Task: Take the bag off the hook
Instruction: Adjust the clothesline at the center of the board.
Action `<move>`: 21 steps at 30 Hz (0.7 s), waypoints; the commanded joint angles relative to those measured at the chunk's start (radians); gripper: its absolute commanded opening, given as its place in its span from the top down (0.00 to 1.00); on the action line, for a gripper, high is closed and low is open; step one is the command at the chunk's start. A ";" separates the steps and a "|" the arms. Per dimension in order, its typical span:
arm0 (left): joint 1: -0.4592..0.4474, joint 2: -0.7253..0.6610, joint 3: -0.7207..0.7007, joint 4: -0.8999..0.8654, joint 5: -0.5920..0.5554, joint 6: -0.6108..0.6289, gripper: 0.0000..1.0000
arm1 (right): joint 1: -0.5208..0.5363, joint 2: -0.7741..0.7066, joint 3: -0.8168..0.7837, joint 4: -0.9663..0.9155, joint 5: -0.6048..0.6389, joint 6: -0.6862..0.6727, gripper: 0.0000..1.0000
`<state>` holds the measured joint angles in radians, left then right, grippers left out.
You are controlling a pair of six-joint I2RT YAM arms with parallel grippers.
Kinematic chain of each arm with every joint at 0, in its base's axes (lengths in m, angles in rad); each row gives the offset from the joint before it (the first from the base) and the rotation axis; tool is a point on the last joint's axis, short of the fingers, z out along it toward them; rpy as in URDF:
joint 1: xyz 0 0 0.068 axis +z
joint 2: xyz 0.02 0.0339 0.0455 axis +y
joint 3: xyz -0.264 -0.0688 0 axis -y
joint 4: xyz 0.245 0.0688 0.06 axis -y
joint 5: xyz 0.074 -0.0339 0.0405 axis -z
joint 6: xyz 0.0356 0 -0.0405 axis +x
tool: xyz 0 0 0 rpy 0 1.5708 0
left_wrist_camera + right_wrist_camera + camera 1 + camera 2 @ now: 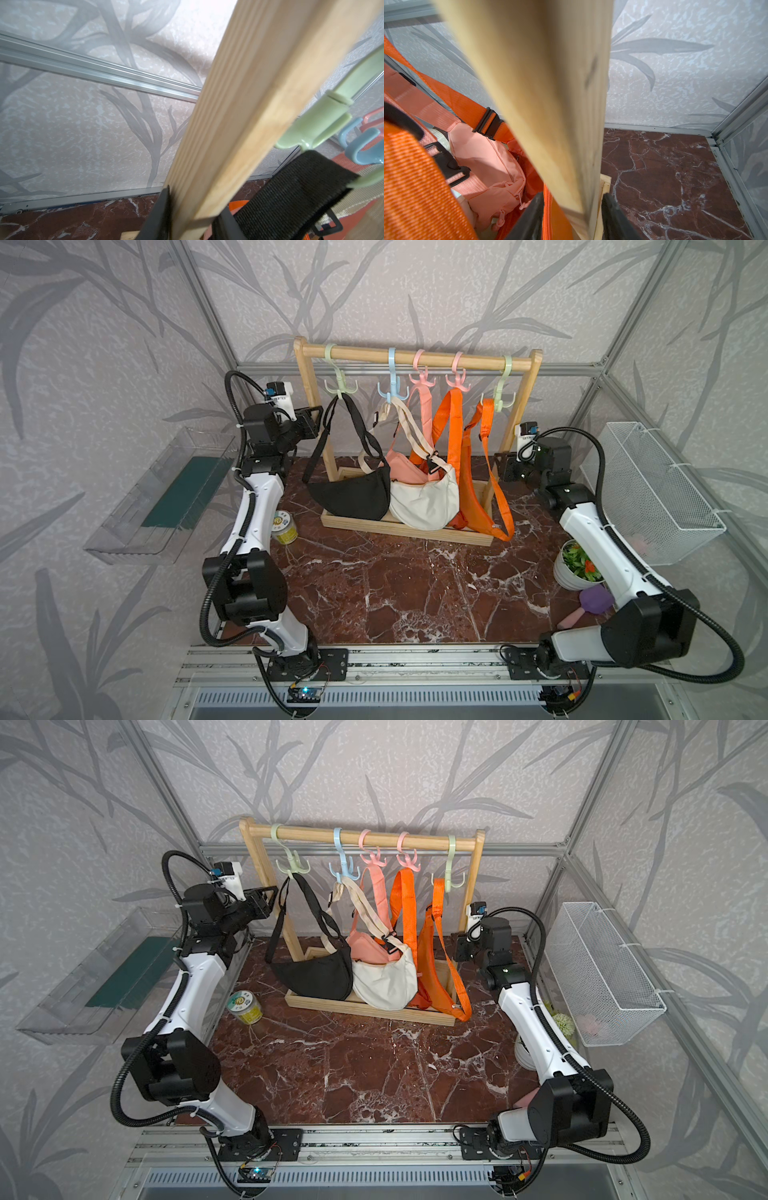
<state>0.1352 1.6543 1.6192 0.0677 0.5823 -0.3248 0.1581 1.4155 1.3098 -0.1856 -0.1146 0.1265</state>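
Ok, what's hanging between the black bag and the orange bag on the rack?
The cream bag, with the pink bag tucked behind it, hangs between the black bag and the orange bag; both top views show this.

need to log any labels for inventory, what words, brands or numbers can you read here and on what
small jar, lid label: round print, too small to read
small jar, yellow side label: blurred, unreadable
black bag, cream bag, wooden rack: no text visible
nothing else shows text at a readable size
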 commanded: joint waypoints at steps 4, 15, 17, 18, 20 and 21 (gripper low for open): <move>-0.037 -0.040 0.011 -0.113 -0.040 -0.038 0.75 | -0.002 0.036 0.053 0.012 -0.145 0.011 0.55; 0.013 -0.041 0.047 -0.131 -0.219 -0.040 0.76 | 0.095 0.081 0.051 0.066 -0.150 0.052 0.54; 0.020 -0.027 0.062 -0.128 -0.236 -0.035 0.76 | 0.112 0.102 0.057 0.092 -0.147 0.068 0.54; 0.022 -0.022 0.068 -0.122 -0.246 -0.033 0.76 | 0.121 0.114 0.061 0.112 -0.150 0.080 0.54; 0.029 -0.005 0.079 -0.111 -0.269 -0.034 0.76 | 0.139 0.143 0.079 0.134 -0.153 0.091 0.54; 0.033 0.005 0.090 -0.108 -0.275 -0.035 0.75 | 0.151 0.160 0.090 0.141 -0.149 0.091 0.54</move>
<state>0.1570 1.6409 1.6581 -0.0315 0.3519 -0.2646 0.2352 1.5234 1.3705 -0.0971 -0.1383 0.1860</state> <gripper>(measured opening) 0.259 0.462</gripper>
